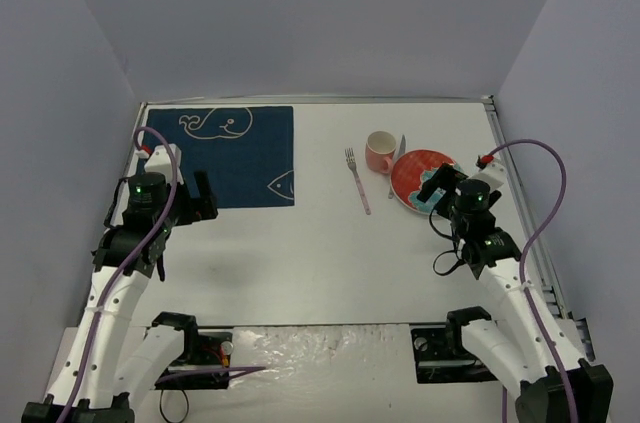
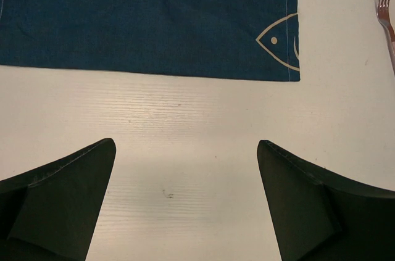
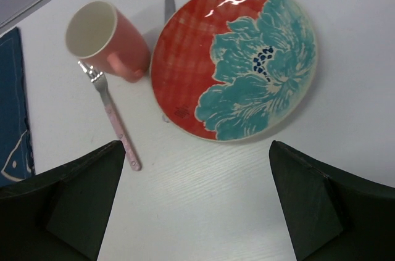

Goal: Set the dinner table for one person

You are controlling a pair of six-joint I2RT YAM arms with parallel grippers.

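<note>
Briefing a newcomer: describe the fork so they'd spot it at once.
On the white dinner table, look right of the dark blue whale placemat. The fork lies bare on the tabletop just left of the pink mug and red plate: slim, pink-handled, tines toward the far edge.

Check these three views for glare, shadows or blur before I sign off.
Right wrist: white glare streaks on the upper red glaze of the plate, otherwise sharp. Left wrist: soft shadow on the table between the dark fingers; placemat stitching sharp. Top external: even light, only faint shadows, no blur.
</note>
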